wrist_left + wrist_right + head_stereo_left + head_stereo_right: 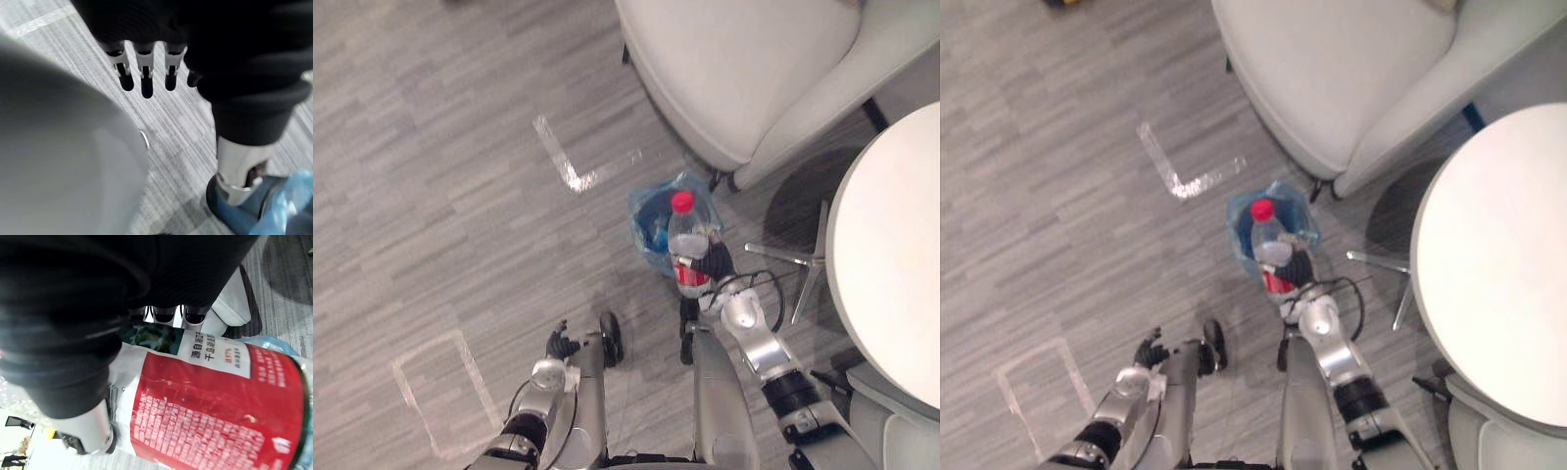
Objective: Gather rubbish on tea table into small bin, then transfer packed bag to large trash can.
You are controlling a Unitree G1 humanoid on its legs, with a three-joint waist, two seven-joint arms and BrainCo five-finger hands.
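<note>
Bottle [687, 245] of clear plastic with a red cap sits upright at centre frame, seemingly just above the small bin [651, 223] and its blue bag. The right hand [713, 262] has its fingers curled round the labelled waist. It looks light, thin-walled and slick, and would likely dent if squeezed, so the waist is the sound grip. Its label [205, 421] is red and white with dense small print. The left hand [562, 344] hangs at lower left, fingers loosely straight.

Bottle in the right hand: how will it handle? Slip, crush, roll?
The bottle looks like clear thin plastic, so probably light and likely to dent if the right hand squeezes hard. Its label is glossy where the fingers wrap it, so it may slip. Being round, it would probably roll if it missed the small bin.
</note>
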